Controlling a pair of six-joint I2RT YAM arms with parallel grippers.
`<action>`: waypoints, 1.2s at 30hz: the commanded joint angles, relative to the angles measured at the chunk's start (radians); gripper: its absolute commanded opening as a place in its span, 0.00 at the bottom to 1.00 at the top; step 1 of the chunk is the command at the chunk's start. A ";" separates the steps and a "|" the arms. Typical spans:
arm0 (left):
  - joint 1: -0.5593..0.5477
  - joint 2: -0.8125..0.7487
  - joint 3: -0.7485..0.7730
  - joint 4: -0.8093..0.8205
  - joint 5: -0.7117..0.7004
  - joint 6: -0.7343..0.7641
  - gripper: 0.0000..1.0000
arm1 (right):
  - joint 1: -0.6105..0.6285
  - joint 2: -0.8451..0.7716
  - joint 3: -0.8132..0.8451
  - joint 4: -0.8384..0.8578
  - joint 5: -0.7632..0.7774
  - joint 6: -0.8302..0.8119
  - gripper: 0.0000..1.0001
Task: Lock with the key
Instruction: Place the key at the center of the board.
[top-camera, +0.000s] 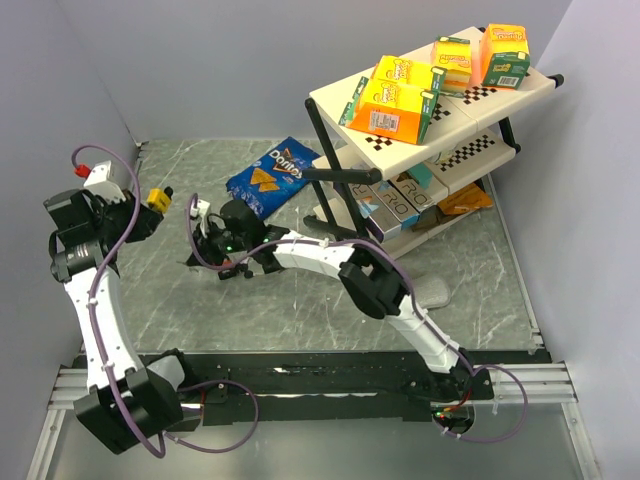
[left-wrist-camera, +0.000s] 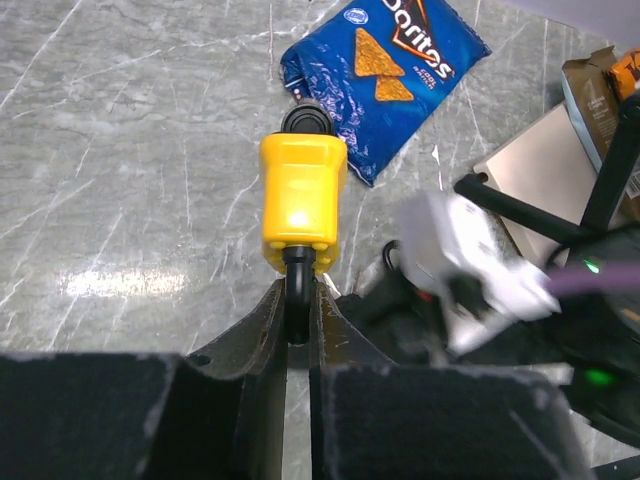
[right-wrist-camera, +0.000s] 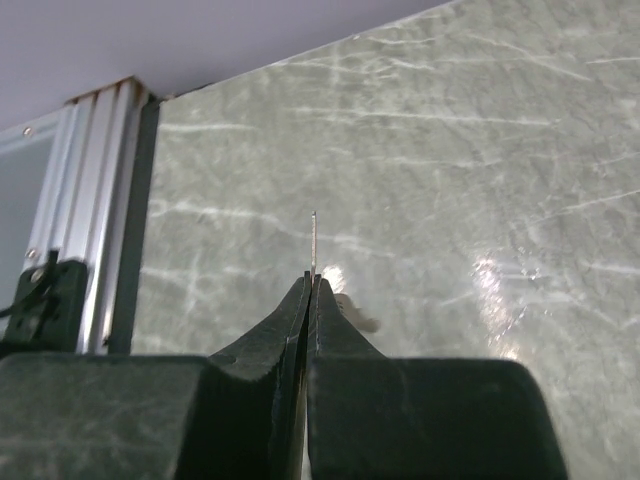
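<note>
1. Black padded fingers of the left gripper (left-wrist-camera: 298, 312) fill the bottom of the left wrist view. They are clamped tight on the dark shackle (left-wrist-camera: 298, 285) of a yellow padlock (left-wrist-camera: 303, 205), and most of the shackle is buried between them.
2. Glossy, boxy plastic with rounded corners forms the padlock body. A black round part shows at its far end, but I cannot tell whether that is the keyhole.
3. Right gripper (right-wrist-camera: 312, 292) is pressed closed on the key (right-wrist-camera: 315, 238). The key is seen edge-on as a thin metal sliver poking past the tips, with its head hidden in the fingers. From overhead it is too small to find.
4. Seen from above, the padlock hangs over the table (top-camera: 300, 320) near its left edge, toward the far left corner. The right gripper is close beside it but apart. A blurred white fitting (left-wrist-camera: 460, 260) on that arm cuts across the left wrist view.
5. Grey veined stone-look surface, shiny with glare, makes up the table. A crinkled blue chip bag (top-camera: 267, 178) lies near the middle of the far edge.
6. Pale shelves on black tube legs form a rack (top-camera: 480, 100) at the far right corner. Yellow and orange boxes (top-camera: 400, 100) sit on top, and the lower shelves are partly hidden.
7. Bare surface runs along the near edge, bordered by a ribbed metal rail (top-camera: 60, 385). Purple cables (top-camera: 110, 160) loop off both arms.
</note>
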 joint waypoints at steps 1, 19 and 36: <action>0.005 -0.058 0.027 -0.010 0.006 0.026 0.01 | 0.007 0.065 0.123 0.053 0.015 0.069 0.00; 0.005 -0.020 0.064 -0.124 0.071 0.144 0.01 | 0.004 0.063 0.094 0.097 0.021 0.020 0.62; -0.006 0.225 0.271 -0.619 0.528 0.913 0.01 | -0.133 -0.615 -0.488 0.010 -0.227 -0.356 0.89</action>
